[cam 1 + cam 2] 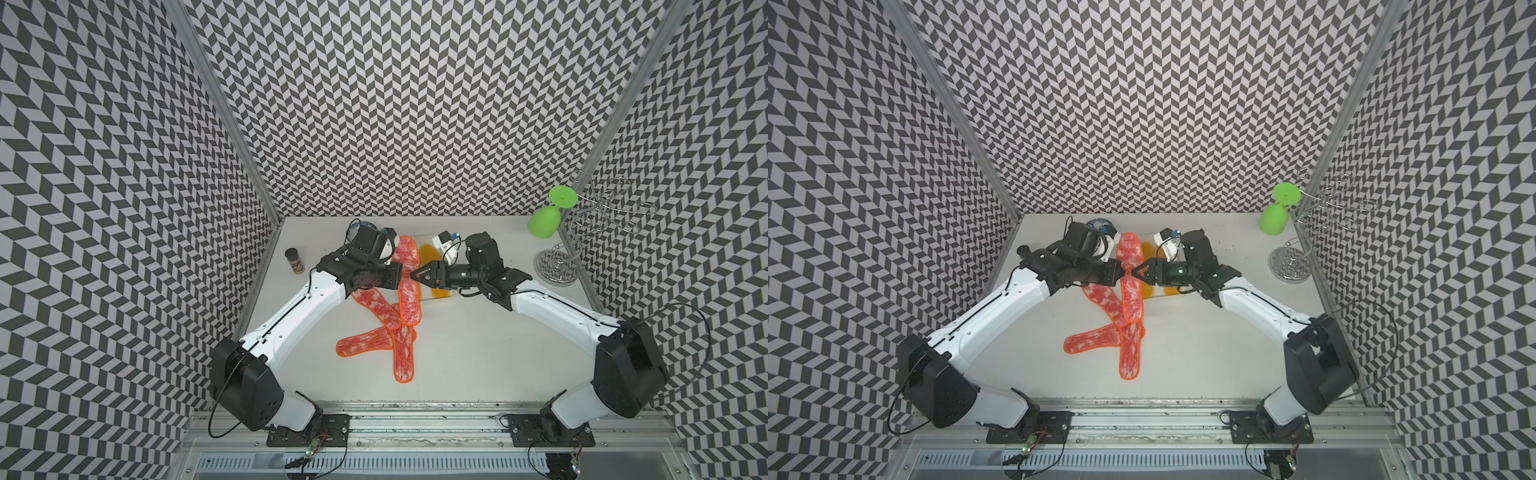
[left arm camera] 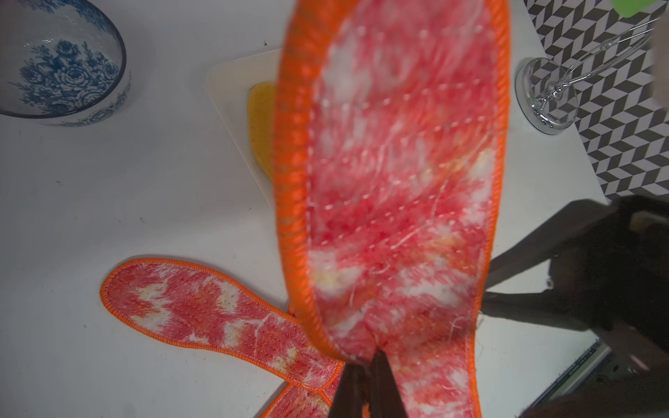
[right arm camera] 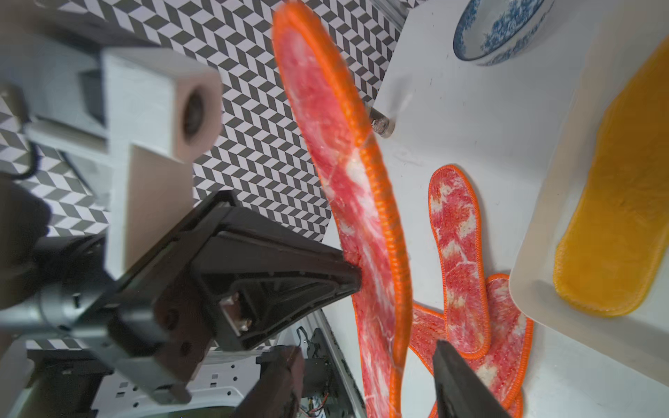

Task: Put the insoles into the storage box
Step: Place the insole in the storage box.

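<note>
My left gripper (image 1: pixel 400 276) (image 2: pixel 367 365) is shut on the long edge of a mottled red-pink insole (image 1: pixel 409 299) (image 2: pixel 398 181) with orange edging, which it holds up off the table. From the other side, my right gripper (image 1: pixel 414 275) (image 3: pixel 362 347) stands open, one finger on each side of that insole's (image 3: pixel 365 224) opposite edge and neither touching it. Behind and under the right gripper, the white storage box (image 3: pixel 535 217) (image 2: pixel 231 97) holds yellow-orange insoles (image 3: pixel 622 217) (image 1: pixel 428 254). Three more mottled insoles (image 1: pixel 376 305) (image 1: pixel 361 343) (image 1: pixel 403 357) lie overlapping on the table.
A blue-and-white bowl (image 2: pixel 61 61) (image 1: pixel 1102 226) sits at the back behind the left wrist. A spice jar (image 1: pixel 295 261) stands at the back left. On the right, a green glass (image 1: pixel 548 216) hangs on a wire rack (image 1: pixel 557 266).
</note>
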You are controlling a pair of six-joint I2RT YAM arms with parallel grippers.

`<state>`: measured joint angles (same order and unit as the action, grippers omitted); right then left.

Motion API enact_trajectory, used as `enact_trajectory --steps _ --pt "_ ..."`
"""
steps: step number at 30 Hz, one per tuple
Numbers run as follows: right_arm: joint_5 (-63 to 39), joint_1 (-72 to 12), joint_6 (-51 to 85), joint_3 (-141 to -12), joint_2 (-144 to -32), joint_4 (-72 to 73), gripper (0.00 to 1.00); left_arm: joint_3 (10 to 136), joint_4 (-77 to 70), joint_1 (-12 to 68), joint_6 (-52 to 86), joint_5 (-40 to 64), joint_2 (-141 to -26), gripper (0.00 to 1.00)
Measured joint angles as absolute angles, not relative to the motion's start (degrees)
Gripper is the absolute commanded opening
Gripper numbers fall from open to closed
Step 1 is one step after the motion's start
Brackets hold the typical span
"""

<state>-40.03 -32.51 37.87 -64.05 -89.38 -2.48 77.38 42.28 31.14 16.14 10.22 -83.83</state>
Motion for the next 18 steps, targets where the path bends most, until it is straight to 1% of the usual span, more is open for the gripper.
enact_trajectory --steps 4,7,9,11,12,13,14,15,18 --pt "-41.0 -32.9 38.7 -64.1 -90.3 -0.9 0.33 77.4 42.2 31.1 16.2 10.2 -84.0 0.00" --pt "-41.3 -33.1 39.1 -64.0 -90.3 -0.3 0.18 77.4 42.1 31.1 16.3 10.2 -84.0 0.00" --pt "-41.4 -33.1 39.6 -64.0 -90.4 0.1 0.08 77.4 42.1 31.1 16.3 10.2 -84.0 0.05" --pt "-41.3 -33.1 39.8 -64.0 -90.5 0.0 0.02 77.4 42.1 31.1 16.3 10.2 -84.0 0.07" --pt "-41.3 -33.1 40.1 -64.0 -90.5 0.0 0.00 77.4 42.1 31.0 16.3 10.2 -84.0 0.10" --pt "-41.2 -33.1 39.9 -64.0 -90.7 0.1 0.00 77.4 42.1 31.0 16.3 10.2 -84.0 0.16" --pt "-41.1 -33.1 39.9 -64.0 -91.0 0.1 0.00 77.4 42.2 30.9 16.2 10.1 -84.0 0.25" --pt "-41.1 -33.1 39.9 -64.0 -91.3 0.1 0.00 77.4 42.2 30.7 16.3 10.1 -84.0 0.30" --pt "-41.2 -32.3 39.8 -64.2 -92.6 0.0 0.00 77.4 42.4 30.2 16.1 10.3 -84.0 0.42"
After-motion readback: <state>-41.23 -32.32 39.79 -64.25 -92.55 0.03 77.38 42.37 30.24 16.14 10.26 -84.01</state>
